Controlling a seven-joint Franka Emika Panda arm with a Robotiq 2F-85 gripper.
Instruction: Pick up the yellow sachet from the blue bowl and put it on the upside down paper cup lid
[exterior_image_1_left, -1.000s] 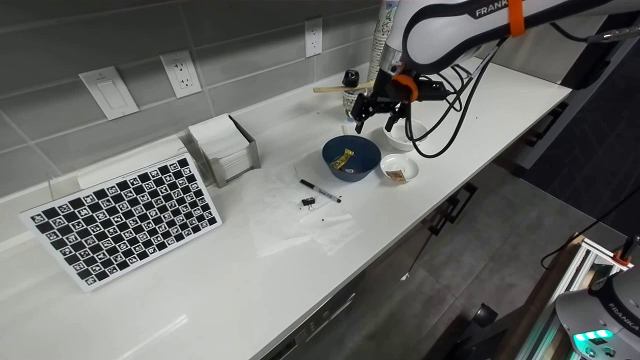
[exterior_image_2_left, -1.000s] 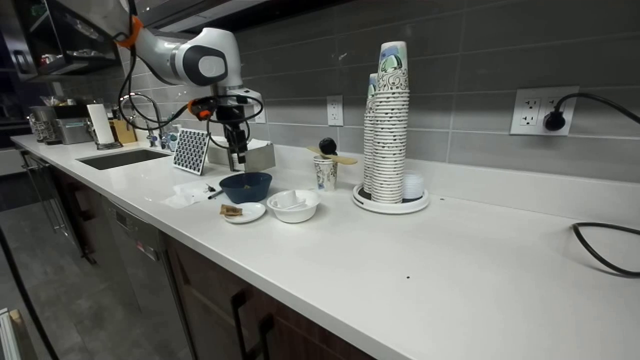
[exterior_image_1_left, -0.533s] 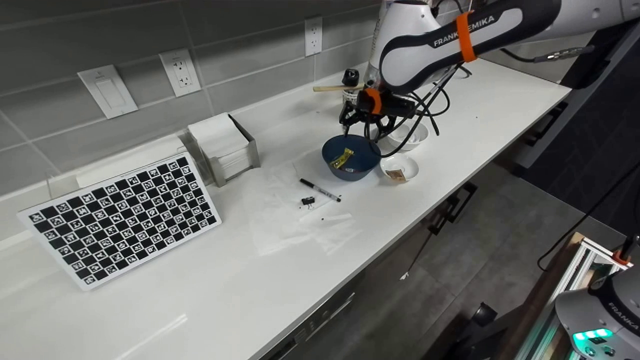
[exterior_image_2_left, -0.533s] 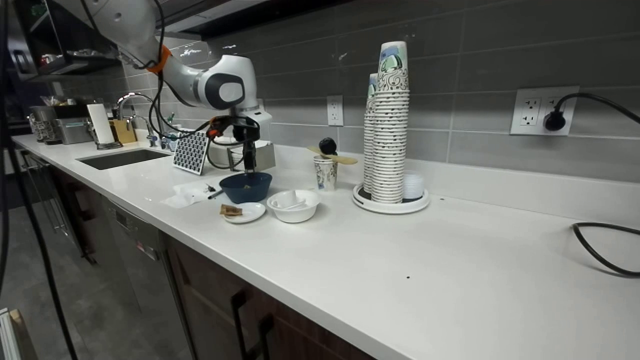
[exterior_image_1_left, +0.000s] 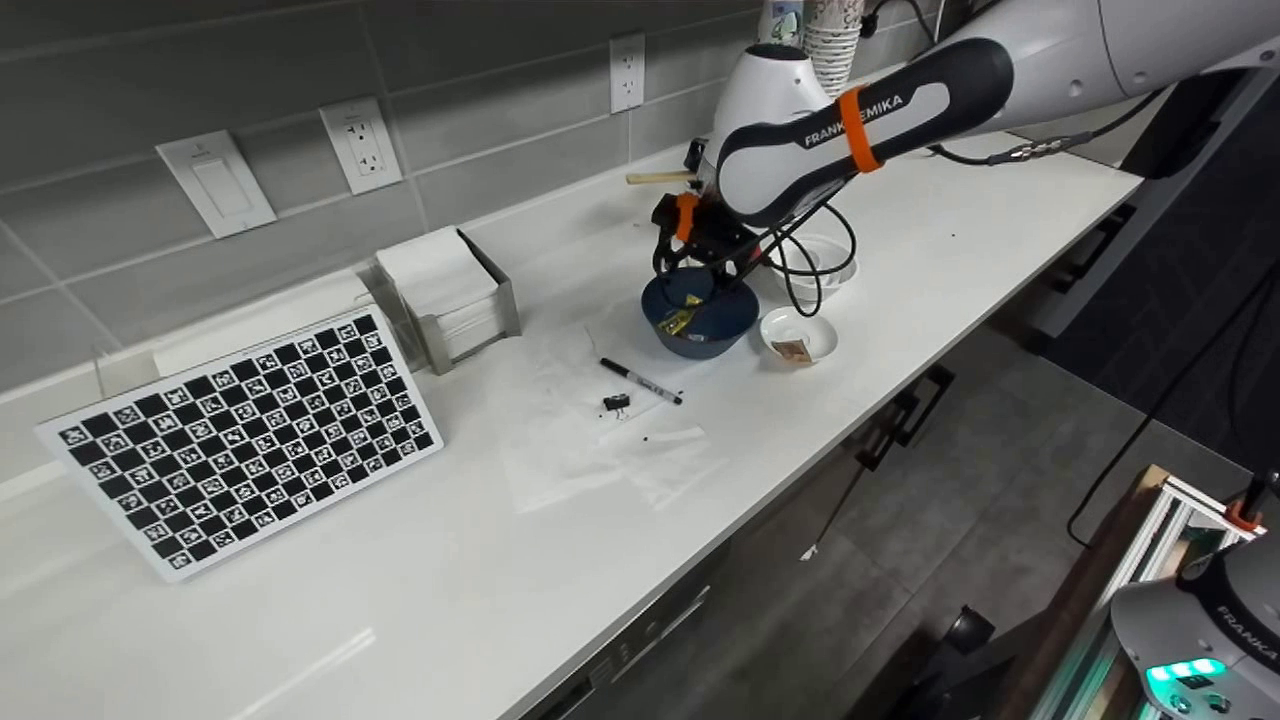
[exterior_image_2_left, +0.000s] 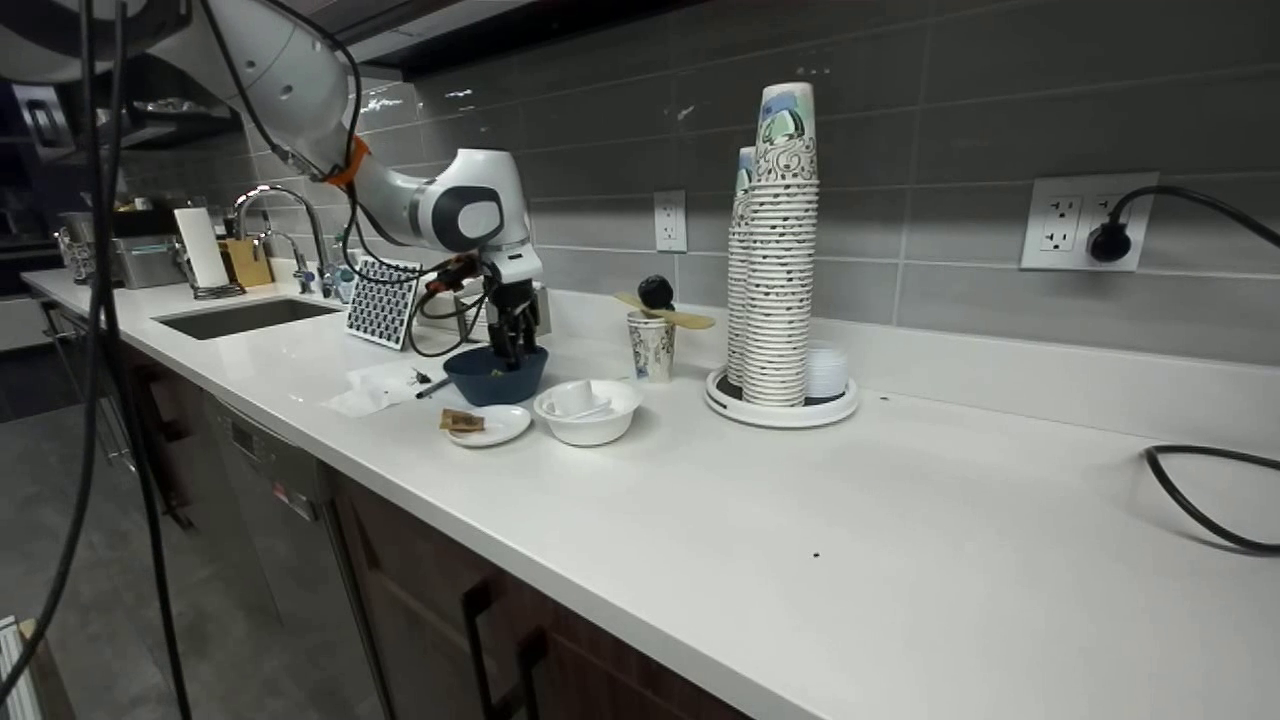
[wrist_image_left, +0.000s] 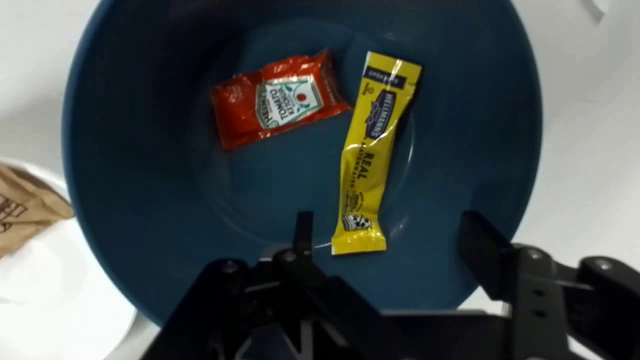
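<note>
yellow sachet (wrist_image_left: 367, 160): hellmann's; red packet (wrist_image_left: 280, 102): heinz; arm (exterior_image_1_left: 910, 112): frank… emika.

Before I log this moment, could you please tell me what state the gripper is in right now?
Gripper: open, holding nothing; the yellow sachet lies in the blue bowl.

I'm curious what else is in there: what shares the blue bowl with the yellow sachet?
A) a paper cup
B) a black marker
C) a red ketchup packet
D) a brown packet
C: the wrist view looks down into the blue bowl and shows a red ketchup packet lying beside the yellow sachet.
</note>
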